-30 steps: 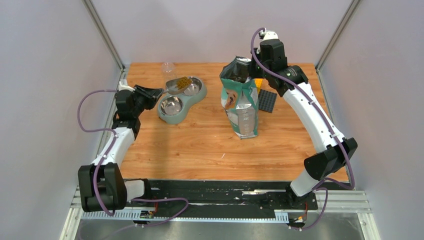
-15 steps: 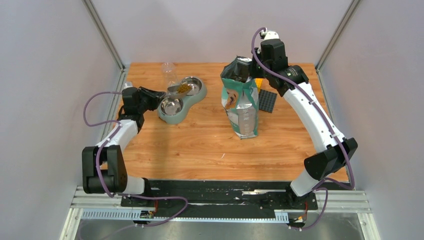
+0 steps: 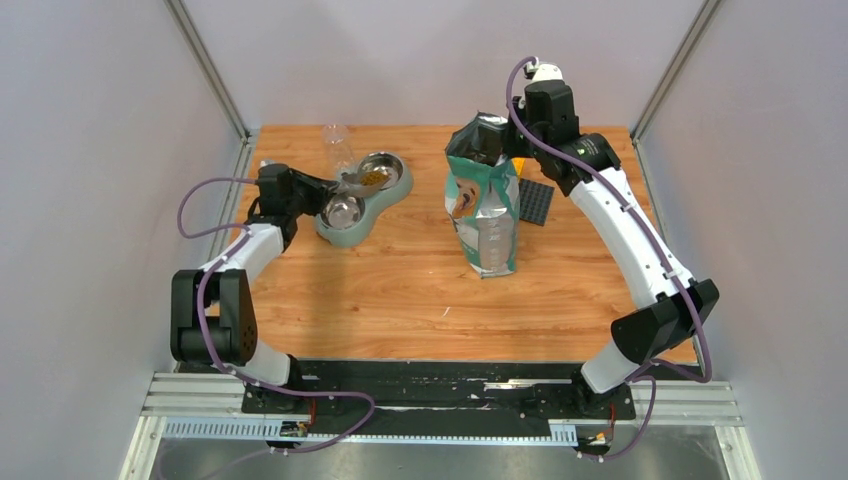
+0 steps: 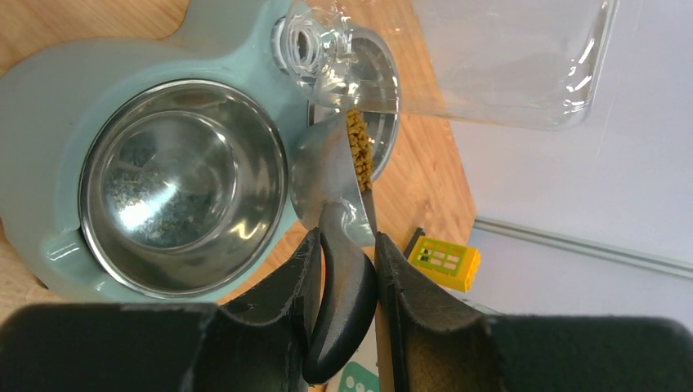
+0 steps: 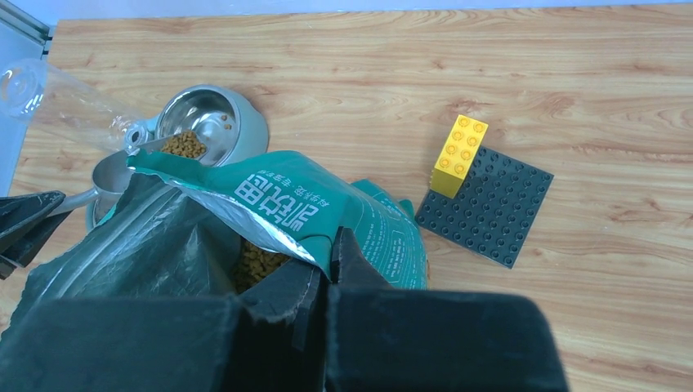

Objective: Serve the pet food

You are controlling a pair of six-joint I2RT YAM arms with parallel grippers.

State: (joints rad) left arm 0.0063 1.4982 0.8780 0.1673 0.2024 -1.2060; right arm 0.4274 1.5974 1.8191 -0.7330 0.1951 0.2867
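Left claw point(image 4: 343, 245) narrowed onto the black handle of the metal scoop point(image 4: 331, 163), gripping it; the pet food point(image 4: 358, 149) lies in the scoop, held over the far bowl point(image 5: 214, 122) of the pale green double feeder point(image 3: 345, 233) near the bench's point(image 3: 400, 290) far-left corner; near bowl point(image 4: 176, 184) holds no kibble. Right claw point(image 5: 327, 245) pinched fully on the open rim of the green-and-white bag point(image 3: 483, 215), upright near the middle of the bench; more kibble visible inside it.
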